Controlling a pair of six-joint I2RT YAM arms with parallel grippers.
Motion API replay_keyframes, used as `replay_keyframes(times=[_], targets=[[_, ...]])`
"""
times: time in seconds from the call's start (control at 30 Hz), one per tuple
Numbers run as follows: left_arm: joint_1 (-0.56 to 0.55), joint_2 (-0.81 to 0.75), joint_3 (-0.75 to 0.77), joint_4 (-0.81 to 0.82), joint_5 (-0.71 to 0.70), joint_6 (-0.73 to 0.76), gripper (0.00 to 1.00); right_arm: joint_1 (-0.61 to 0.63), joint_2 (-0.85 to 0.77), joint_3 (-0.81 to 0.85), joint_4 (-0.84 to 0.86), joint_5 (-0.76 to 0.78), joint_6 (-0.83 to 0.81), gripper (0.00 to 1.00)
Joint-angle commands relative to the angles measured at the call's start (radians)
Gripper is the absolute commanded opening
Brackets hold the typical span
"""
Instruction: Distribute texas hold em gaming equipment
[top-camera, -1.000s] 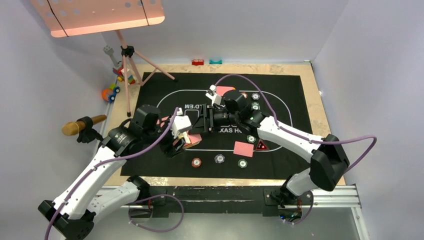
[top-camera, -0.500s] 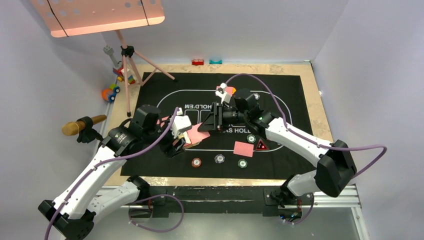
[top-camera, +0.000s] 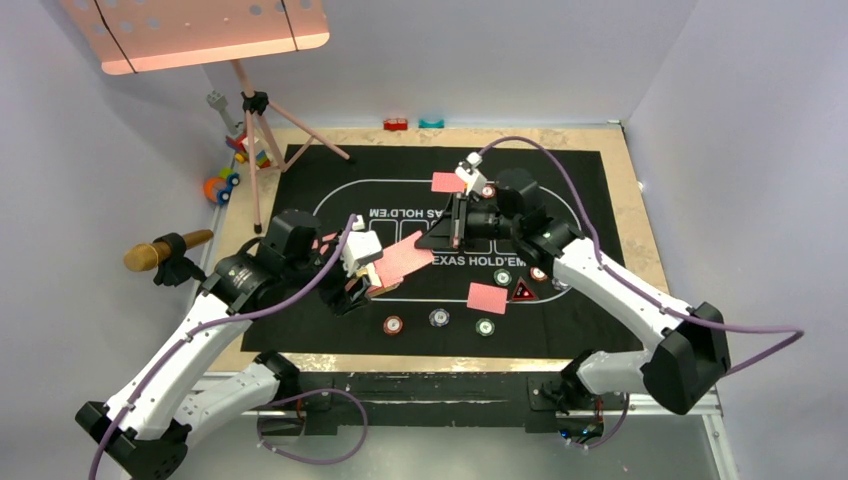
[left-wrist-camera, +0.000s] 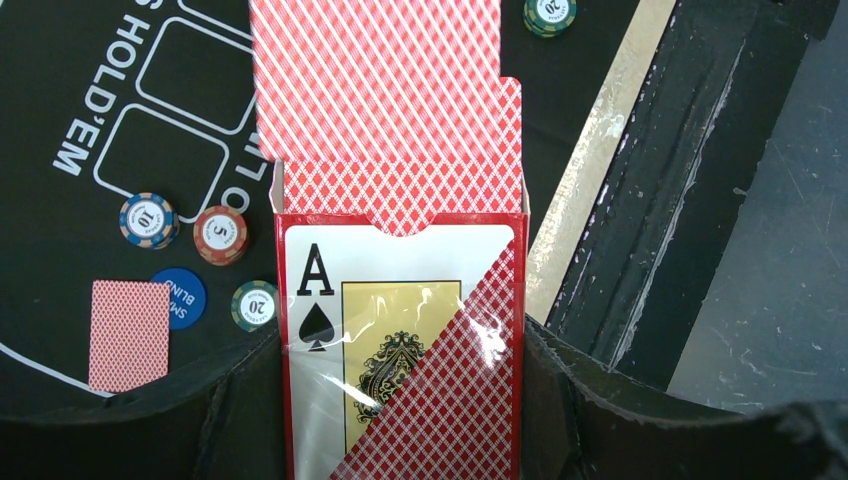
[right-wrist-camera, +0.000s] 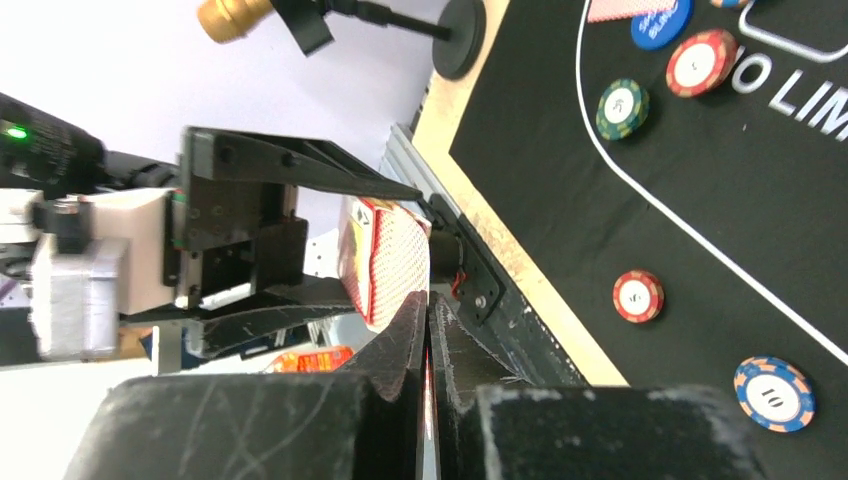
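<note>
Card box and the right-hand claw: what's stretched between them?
A red-backed playing card, fully out of the card box, pinched by the right gripper; top view shows it.

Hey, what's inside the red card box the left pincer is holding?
The card box holds red-backed cards; one card is fully out of its open top, pinched by the right pincer. The box front hides the remaining cards.

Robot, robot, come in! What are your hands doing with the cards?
Left gripper shut on card box. Right gripper shut, pinching one card out. Nothing blocking.
</note>
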Motion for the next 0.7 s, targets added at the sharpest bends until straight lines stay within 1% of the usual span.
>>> replay_keyframes(times=[0.0,0.13,0.3,0.4,0.47,0.53,0.6,0.67], targets=[[0.005,-0.022,0.043,0.059,0.029,-0.009,0.00,-0.052,-0.060,0.085,-0.020,-0.029,-0.005,0.00],[0.005,-0.026,0.036,0.058,0.029,-0.009,0.00,-0.104,-0.061,0.111,-0.029,-0.049,-0.013,0.00],[0.006,-0.030,0.036,0.051,0.027,-0.007,0.00,-0.178,-0.026,0.104,0.025,-0.075,0.005,0.00],[0.005,-0.031,0.037,0.047,0.027,-0.006,0.00,-0.213,0.022,0.106,0.087,-0.087,0.017,0.00],[0.006,-0.031,0.037,0.048,0.030,-0.005,0.00,-0.215,0.085,0.126,0.099,-0.079,0.002,0.00],[0.005,-0.031,0.041,0.050,0.032,-0.007,0.00,-0.204,0.173,0.147,0.161,-0.074,0.007,0.00],[0.006,-0.032,0.046,0.055,0.034,-0.009,0.00,-0.167,0.286,0.196,0.186,-0.055,-0.005,0.00],[0.006,-0.035,0.050,0.058,0.034,-0.011,0.00,-0.108,0.411,0.293,0.169,-0.041,-0.030,0.00]])
